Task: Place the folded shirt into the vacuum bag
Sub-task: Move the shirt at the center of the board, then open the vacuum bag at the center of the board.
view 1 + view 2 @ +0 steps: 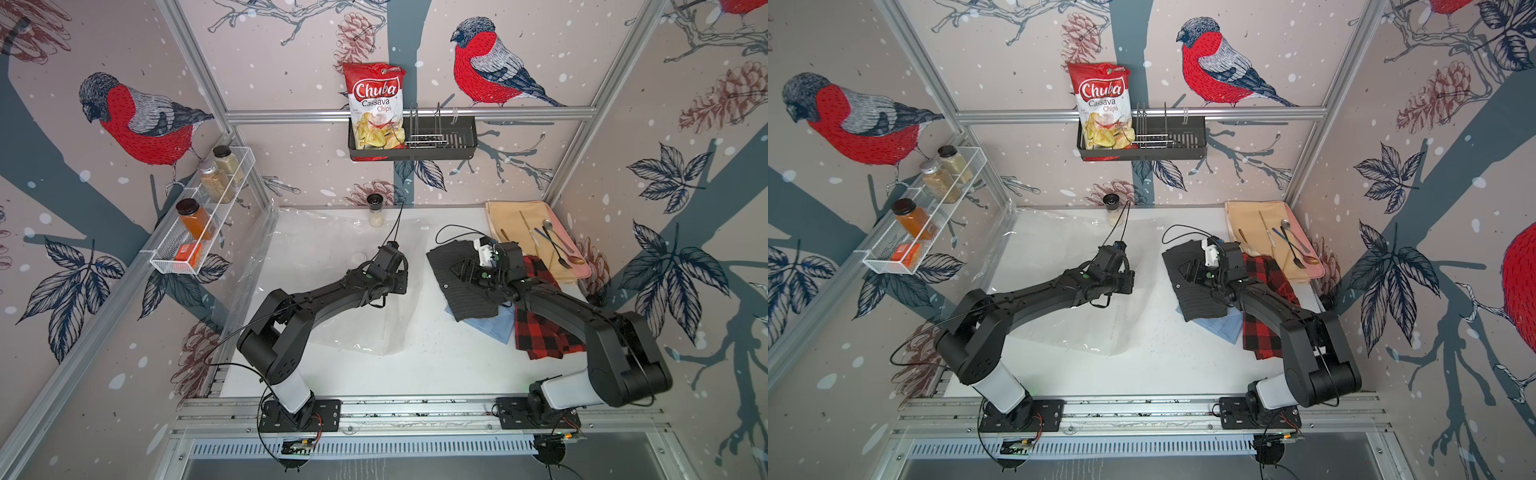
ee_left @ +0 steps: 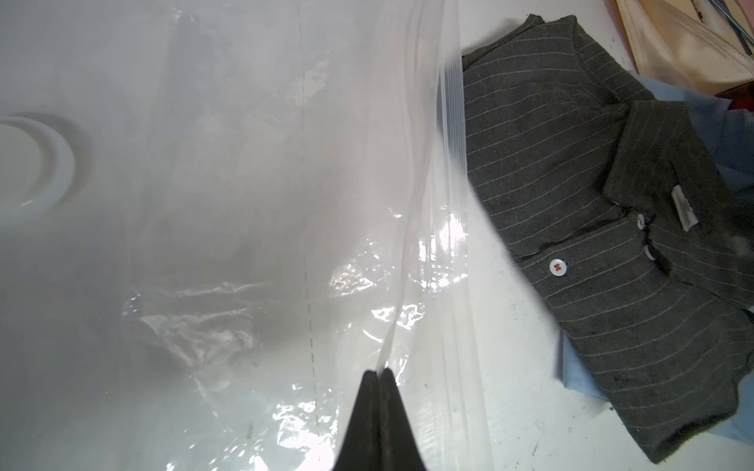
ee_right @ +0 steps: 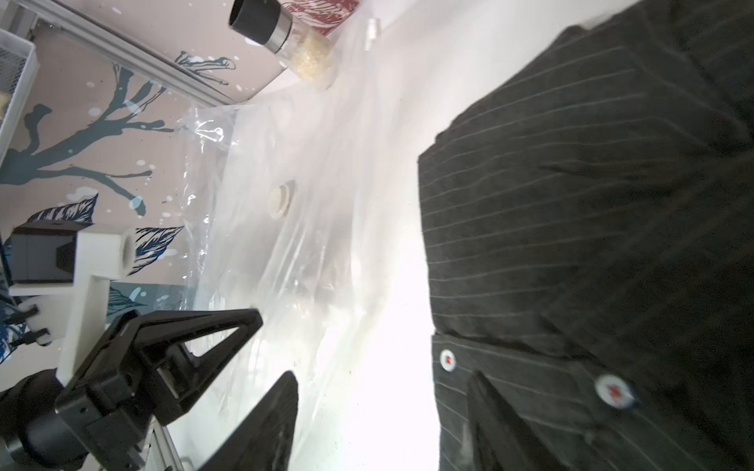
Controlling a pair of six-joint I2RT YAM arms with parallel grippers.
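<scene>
Vacuum bag (image 1: 316, 249), one, clamped in left end effector (image 2: 378, 373); right end effector (image 3: 379, 375) spread over three shirts (image 1: 461, 299).

Dark grey shirt (image 2: 571, 163) with thin pale pinstripes; clear bag (image 2: 245, 244), white cap (image 2: 36, 171); red-and-black checked cloth (image 1: 540, 332); light blue cloth (image 1: 496, 326); white counter (image 1: 436, 365).

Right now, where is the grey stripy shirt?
In both top views the grey striped shirt lies on the table's right side, atop a light blue shirt, beside the red plaid shirt, right of the vacuum bag.
</scene>
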